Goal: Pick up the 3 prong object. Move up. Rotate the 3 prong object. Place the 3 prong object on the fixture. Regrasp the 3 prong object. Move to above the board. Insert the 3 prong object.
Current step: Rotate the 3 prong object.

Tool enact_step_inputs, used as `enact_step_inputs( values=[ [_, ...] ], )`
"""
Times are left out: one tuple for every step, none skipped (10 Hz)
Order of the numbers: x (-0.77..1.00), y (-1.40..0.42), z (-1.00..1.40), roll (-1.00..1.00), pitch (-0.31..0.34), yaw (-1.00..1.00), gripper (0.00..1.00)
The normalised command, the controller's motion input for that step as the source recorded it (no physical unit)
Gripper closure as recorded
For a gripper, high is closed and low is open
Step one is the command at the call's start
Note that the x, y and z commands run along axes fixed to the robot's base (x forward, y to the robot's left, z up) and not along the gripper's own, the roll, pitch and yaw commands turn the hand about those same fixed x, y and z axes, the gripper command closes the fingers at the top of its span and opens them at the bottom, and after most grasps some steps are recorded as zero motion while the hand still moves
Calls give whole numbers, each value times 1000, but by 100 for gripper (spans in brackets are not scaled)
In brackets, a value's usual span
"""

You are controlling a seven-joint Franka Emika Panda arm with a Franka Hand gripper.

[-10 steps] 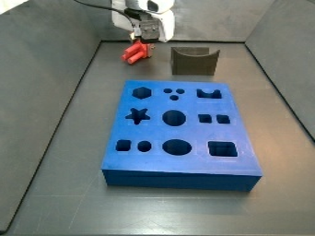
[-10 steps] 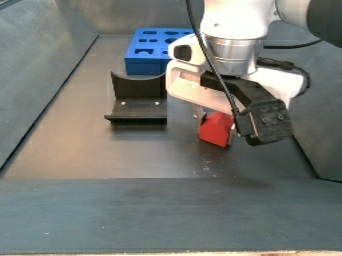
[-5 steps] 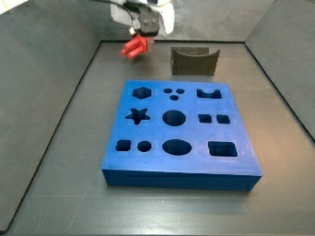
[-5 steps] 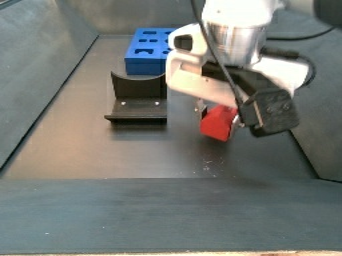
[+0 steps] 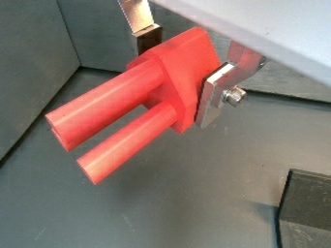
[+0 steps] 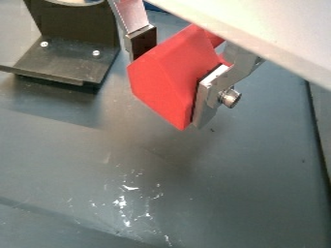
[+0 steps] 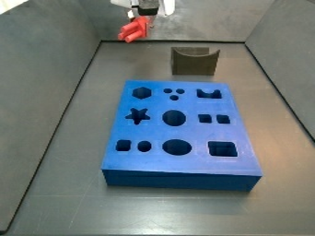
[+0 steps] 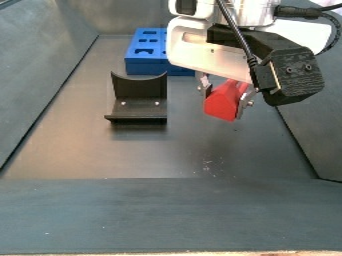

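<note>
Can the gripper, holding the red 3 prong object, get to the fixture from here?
Probably yes: the gripper holds the 3 prong object clear of the floor, and nothing stands between it and the fixture.

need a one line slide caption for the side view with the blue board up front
Gripper holds the red 3 prong object in the air left of the fixture, behind the blue board.

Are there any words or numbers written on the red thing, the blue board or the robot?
None can be read.
3 prong object, held in the gripper above the floor: plain red.
Board: only shaped holes.
Fixture: no writing.
Robot's black box: no readable writing.
</note>
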Motion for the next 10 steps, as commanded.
enact_step_inputs(
  values=[
    [-462, -645, -74, 6, -22, 8, 100],
    [-330, -464, -13, 42, -80, 29, 100],
    [-209, -283, -8, 71, -101, 28, 100],
    [0, 0, 0, 0, 0, -1000, 100],
    [32, 27, 1, 0, 1, -1000, 100],
    [28, 39, -2, -2, 1, -1000, 100],
    [20, 34, -7, -3, 2, -1000, 100],
    [14, 31, -11, -4, 2, -1000, 100],
    [11, 28, -13, -4, 2, -1000, 100],
    [9, 26, -14, -4, 2, -1000, 100]
  ],
)
